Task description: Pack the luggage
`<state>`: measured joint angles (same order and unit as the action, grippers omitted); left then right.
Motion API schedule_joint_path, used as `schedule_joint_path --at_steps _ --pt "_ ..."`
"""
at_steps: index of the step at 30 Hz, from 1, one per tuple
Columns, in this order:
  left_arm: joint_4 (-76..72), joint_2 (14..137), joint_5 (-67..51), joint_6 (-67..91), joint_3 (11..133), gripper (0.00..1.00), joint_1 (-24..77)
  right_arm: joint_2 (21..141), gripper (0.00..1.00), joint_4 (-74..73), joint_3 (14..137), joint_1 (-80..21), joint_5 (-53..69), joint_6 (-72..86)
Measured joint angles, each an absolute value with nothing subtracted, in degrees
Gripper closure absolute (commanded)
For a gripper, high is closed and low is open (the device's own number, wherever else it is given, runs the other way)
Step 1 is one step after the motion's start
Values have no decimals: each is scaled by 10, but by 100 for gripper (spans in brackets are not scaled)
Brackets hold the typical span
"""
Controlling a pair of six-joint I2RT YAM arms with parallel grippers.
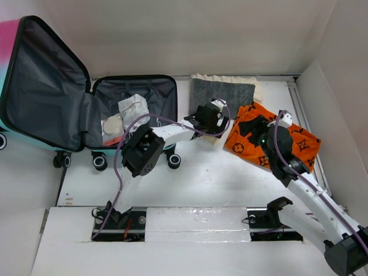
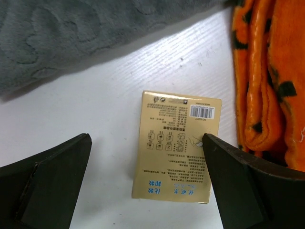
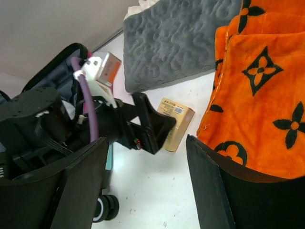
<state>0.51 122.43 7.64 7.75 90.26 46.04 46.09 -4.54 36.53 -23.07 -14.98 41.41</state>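
Packing in progress: the luggage (image 1: 46,86) lies spread at the upper left of the overhead frame on the table (image 1: 218,178). Its lid leans back to the left and its base half sits to the right, with packets (image 1: 131,108) inside the base. Right of it, at upper centre, a folded towel (image 1: 221,92) rests on a second folded cloth (image 1: 202,77). A blanket (image 1: 299,144) lies right of centre, just beside the towel. In the gap below where they near each other, a small box (image 2: 176,143) lies flat on the table, close against the blanket's edge. The left gripper (image 1: 210,118) hangs over the box, one finger on each side. The right gripper (image 1: 259,129) hangs over the blanket's left part.
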Motion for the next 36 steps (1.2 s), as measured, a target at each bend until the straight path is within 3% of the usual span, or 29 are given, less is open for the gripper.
schedule_joint_path --at_steps 18,22,23,24,27,32,36 --pt "14 1230 50 62 903 0 477 469 28 -46 365 -229 -111 414" --pt "17 1244 71 55 903 16 486 470 28 -46 365 -229 -105 414" --pt "18 1249 79 54 903 30 488 470 28 -46 365 -229 -105 414" --pt "21 1253 85 53 903 36 490 470 28 -46 365 -229 -103 414" --pt "19 1256 105 53 902 45 493 466 28 -46 363 -229 -98 414" --pt "8 1224 137 65 864 47 493 451 28 -46 358 -229 -91 414" --pt "5 1124 155 88 804 47 476 446 28 -45 358 -229 -82 414"
